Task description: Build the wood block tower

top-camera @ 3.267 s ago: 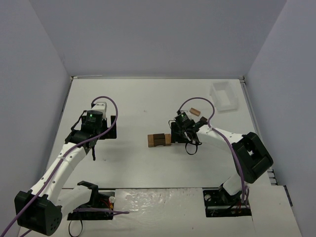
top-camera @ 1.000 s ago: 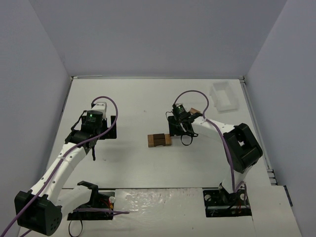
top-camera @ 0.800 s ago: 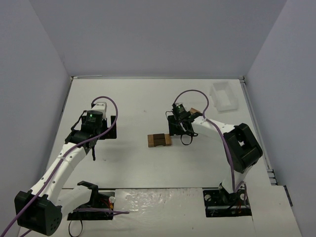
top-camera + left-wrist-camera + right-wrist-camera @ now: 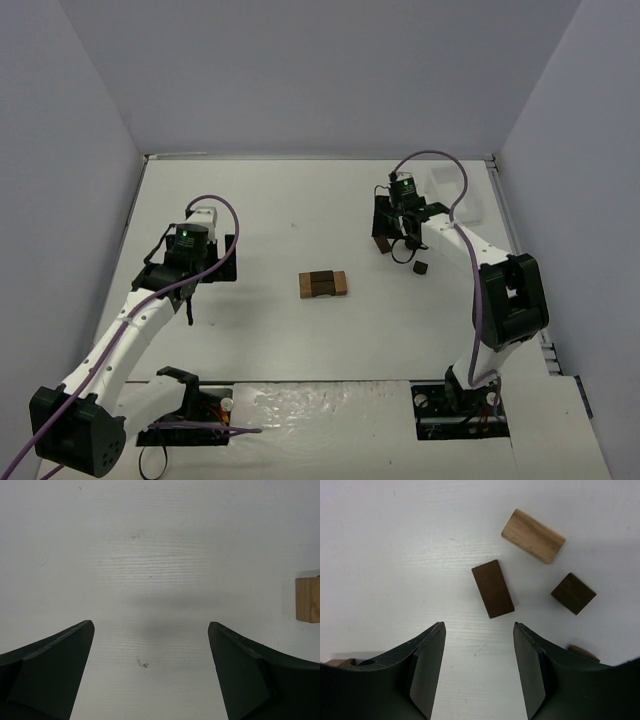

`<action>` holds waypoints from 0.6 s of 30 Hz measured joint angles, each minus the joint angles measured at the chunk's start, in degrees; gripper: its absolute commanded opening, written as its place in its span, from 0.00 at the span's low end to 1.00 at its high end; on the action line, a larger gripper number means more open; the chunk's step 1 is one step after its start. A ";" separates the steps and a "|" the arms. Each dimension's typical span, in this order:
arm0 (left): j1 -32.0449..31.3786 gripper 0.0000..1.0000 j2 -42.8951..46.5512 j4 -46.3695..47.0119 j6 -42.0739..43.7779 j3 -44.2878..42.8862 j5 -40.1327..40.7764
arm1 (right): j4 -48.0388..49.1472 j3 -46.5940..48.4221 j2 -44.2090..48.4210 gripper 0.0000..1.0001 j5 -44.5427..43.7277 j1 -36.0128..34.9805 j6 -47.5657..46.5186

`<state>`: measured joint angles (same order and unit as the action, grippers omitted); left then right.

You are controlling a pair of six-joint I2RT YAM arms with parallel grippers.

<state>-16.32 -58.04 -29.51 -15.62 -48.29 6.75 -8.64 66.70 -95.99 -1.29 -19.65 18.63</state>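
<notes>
The wood block tower [image 4: 322, 283] is dark brown in the middle and light tan at both ends; the loose pieces are a light tan block [image 4: 533, 535] with streaky grain, a dark brown oblong block [image 4: 492, 588] and a dark brown square block [image 4: 573, 593]. The fingers [image 4: 427, 655] of my right pincer [image 4: 477, 630] are matt black; my arms [image 4: 120, 345] are white with purple cables [image 4: 430, 153]; the table [image 4: 150, 555] is white, faintly lined.

Left gripper [image 4: 150, 623] spread wide over table [image 4: 150, 545]; tan block [image 4: 308, 600] at right edge.

desk: white [image 4: 270, 200], faint wood grain
centre: wood block tower [image 4: 322, 283], low stack, tan and dark
far right corner: white tray [image 4: 452, 194]
right side: loose dark block [image 4: 492, 588], tan block [image 4: 533, 535], small dark block [image 4: 573, 593], near each other, not touching
</notes>
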 measured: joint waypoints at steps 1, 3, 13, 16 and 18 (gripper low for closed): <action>0.00 0.97 -0.02 0.01 0.00 0.00 -0.12 | 0.05 0.74 -0.44 0.54 0.17 0.70 -0.56; 0.00 0.97 -0.03 0.00 0.00 0.00 -0.36 | 0.34 1.87 -1.74 0.54 0.76 1.96 -1.84; 0.00 0.97 -0.07 0.00 0.00 0.00 -0.77 | 0.32 4.86 -10.08 0.53 7.20 5.54 -10.42; 0.00 0.97 -0.10 -0.01 0.00 0.00 -0.84 | 0.26 4.97 -11.60 0.53 9.33 5.69 -12.82; 0.00 0.97 -0.12 -0.01 -0.01 0.00 -0.94 | 0.28 5.00 -12.34 0.52 10.36 5.69 -13.91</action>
<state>-16.32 -58.16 -29.52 -15.62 -48.29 5.82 -8.36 71.70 -108.32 9.08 -13.96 4.72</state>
